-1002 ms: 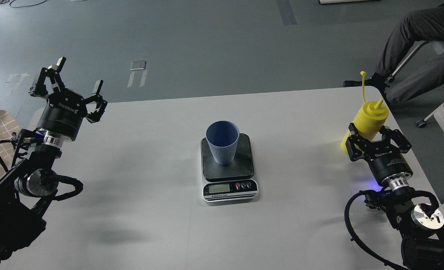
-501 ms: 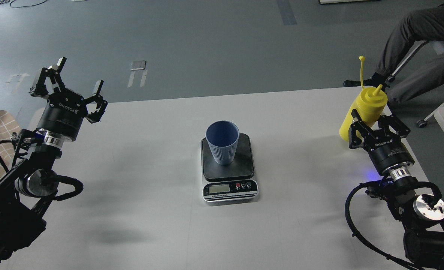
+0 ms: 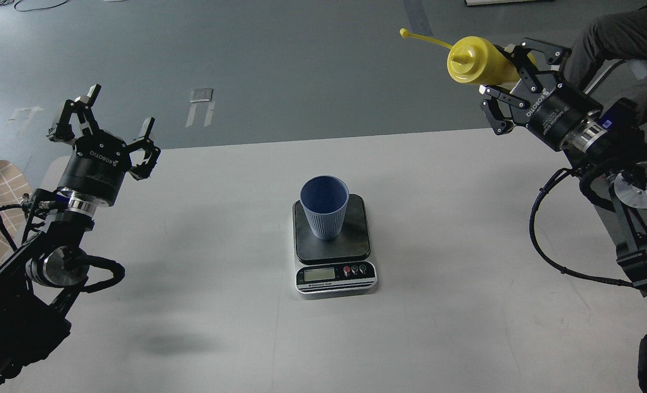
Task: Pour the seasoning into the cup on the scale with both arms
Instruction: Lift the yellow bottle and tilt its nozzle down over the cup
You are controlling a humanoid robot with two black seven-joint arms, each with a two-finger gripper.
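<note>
Since a second ago my right gripper [image 3: 511,71] has carried the seasoning [image 3: 479,66] up off the tabletop [image 3: 454,229] and swung it from upright to nearly level, while my left arm has barely shifted.

From the head view, the yellow bottle now hangs high at the far right, well apart from the cup [image 3: 324,206], its nozzle aimed left and its tethered cap [image 3: 404,33] trailing out past the tip. My right gripper is closed around the bottle's body, fingers clamped on either side. My left gripper [image 3: 113,117] hovers over the tabletop's left edge with its fingers spread wide and nothing between them.

The cup stands upright on the dark platform of the scale [image 3: 334,245], near the middle of the tabletop; I cannot tell whether anything is inside, and the display is too small to read.

By my reckoning, picking up and lifting are done. What is left is bringing the nozzle over the cup's mouth, tipping further, squeezing, and finding a role for my left arm, perhaps steadying the cup or the bottle.
</note>
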